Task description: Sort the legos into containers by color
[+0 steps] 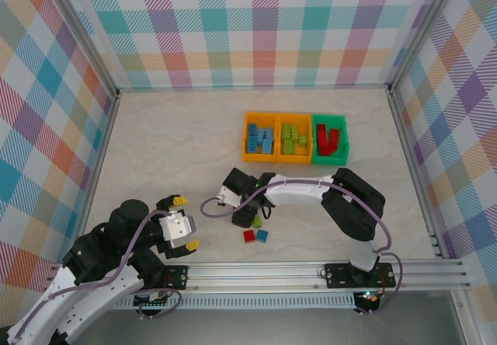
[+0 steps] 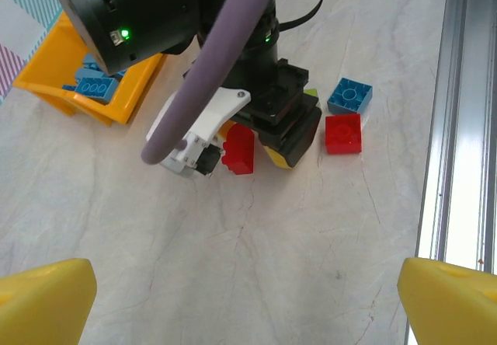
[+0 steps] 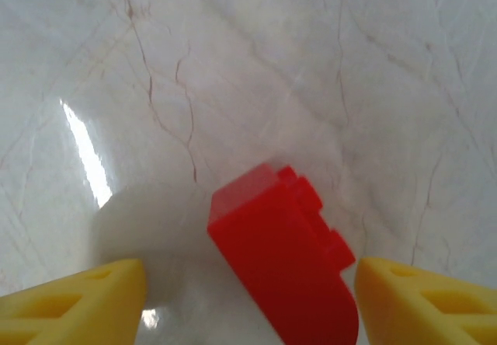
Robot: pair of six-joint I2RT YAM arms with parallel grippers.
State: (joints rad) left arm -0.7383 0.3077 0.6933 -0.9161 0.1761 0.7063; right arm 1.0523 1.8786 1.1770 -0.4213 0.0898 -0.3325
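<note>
A: Containers [image 1: 295,137] stand at the back of the table [image 1: 171,151]. Left hand [image 1: 186,223] hangs wide, empty; right hand [image 1: 233,197] reaches low by the loose legos [image 1: 255,235].
B: From the left wrist?
A: Right hand straddles a red brick [image 2: 238,149]; a flat red brick [image 2: 343,134] and blue brick [image 2: 349,96] lie near.
B: Its own camera?
A: Jaws parted, brick between, apparently untouched. It lies skewed, so closing may twist or flick it away.
</note>
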